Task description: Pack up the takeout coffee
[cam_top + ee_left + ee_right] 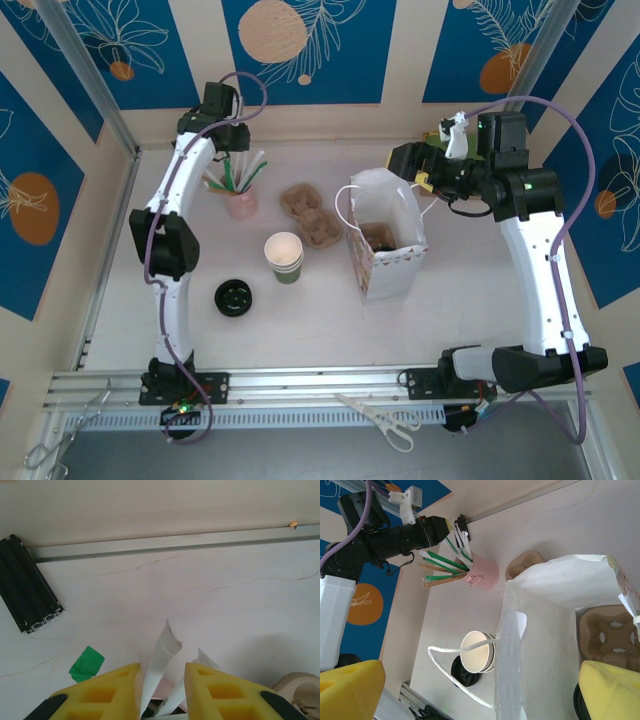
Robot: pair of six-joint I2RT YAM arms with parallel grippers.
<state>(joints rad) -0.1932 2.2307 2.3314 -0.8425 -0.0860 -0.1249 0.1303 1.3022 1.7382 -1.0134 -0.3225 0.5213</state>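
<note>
The takeout coffee seems to sit inside the white bag at mid-desk, its dark lid barely visible. Light, thin-walled, crushable: grip the wall below the lid. Right fingers gape wide above the bag; left fingers straddle wrapped straws, grip uncertain.

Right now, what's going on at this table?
The left hand is down over the pink cup, its fingers either side of the paper-wrapped straws; whether it grips one I can't tell. The right hand hangs open at the white bag, which stands upright with a cardboard carrier inside. The stack of green cups and a loose black lid sit to its left in the top view, untouched.
</note>
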